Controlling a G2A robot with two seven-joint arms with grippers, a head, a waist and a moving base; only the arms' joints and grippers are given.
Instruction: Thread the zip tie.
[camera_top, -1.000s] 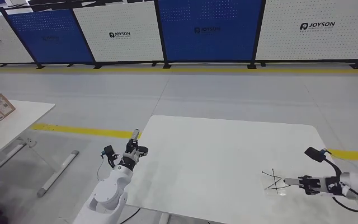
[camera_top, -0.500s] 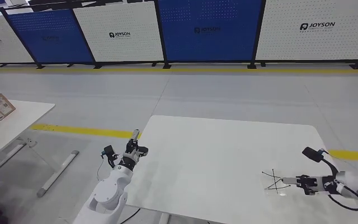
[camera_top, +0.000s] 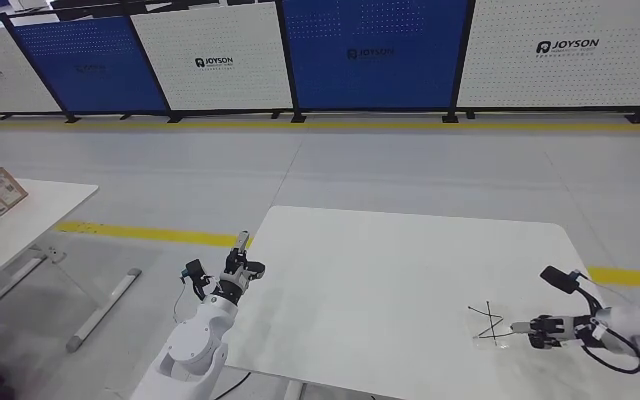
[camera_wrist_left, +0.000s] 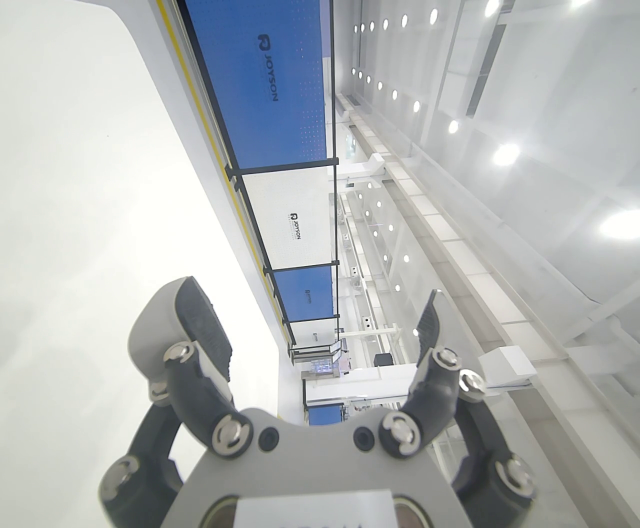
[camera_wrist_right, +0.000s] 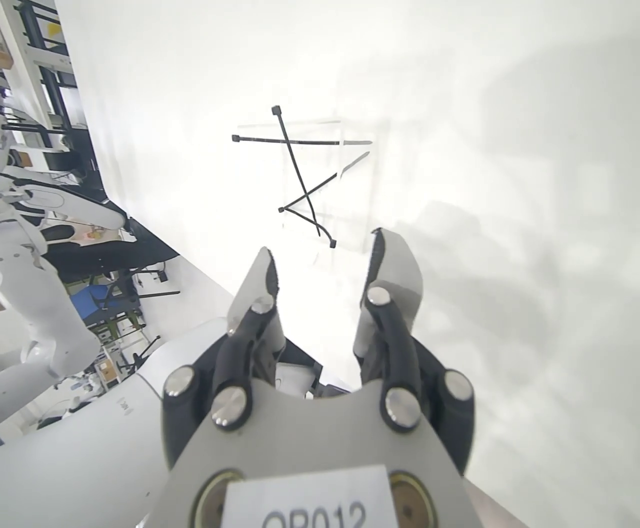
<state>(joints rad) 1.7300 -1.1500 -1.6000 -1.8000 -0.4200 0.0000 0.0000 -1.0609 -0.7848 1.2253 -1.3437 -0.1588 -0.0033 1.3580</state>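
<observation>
Several thin black zip ties (camera_wrist_right: 300, 175) lie crossed over one another in a clear shallow tray (camera_wrist_right: 357, 200) on the white table, near its front right corner (camera_top: 487, 322). My right gripper (camera_wrist_right: 322, 255) is open and empty, its fingertips just short of the nearest tie's end; from above it sits right of the tray (camera_top: 518, 328). My left gripper (camera_wrist_left: 320, 310) is open and empty, raised at the table's left edge (camera_top: 240, 243) and pointing away from the table.
The white table (camera_top: 380, 290) has broad bare surface between the two arms. A second white table (camera_top: 30, 210) stands to the far left across the floor. Blue and white partition panels (camera_top: 370, 50) line the back.
The right arm has lowered a little toward the table, and its gripper is now less wide open. The left arm has not moved.
</observation>
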